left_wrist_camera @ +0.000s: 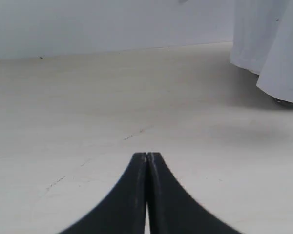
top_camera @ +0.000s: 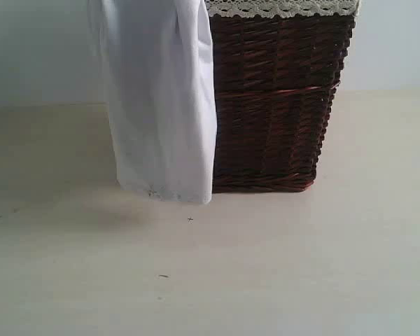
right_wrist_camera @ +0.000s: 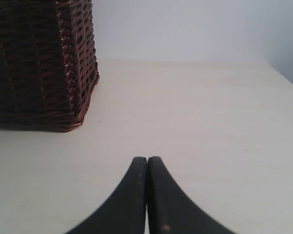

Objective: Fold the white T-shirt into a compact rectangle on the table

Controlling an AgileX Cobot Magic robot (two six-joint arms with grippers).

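Both are clenched on nothing: the left tool (left_wrist_camera: 147, 155) and the right tool (right_wrist_camera: 147, 158) sit well above bare desk (top_camera: 301, 266). The white T-shirt (top_camera: 161, 105) hangs down the side of the wicker basket (top_camera: 276, 105), hem near the desk (nothing spread yet). I'd open the left tool, pinch the cloth high, and draw it clear.

The wicker basket (top_camera: 273, 105) is standing on the table (top_camera: 301, 266), toward its back, with lace trim (top_camera: 280, 8) lying along its top rim. The T-shirt (top_camera: 161, 105) is hanging down over the basket's left side, its hem reaching near the tabletop.
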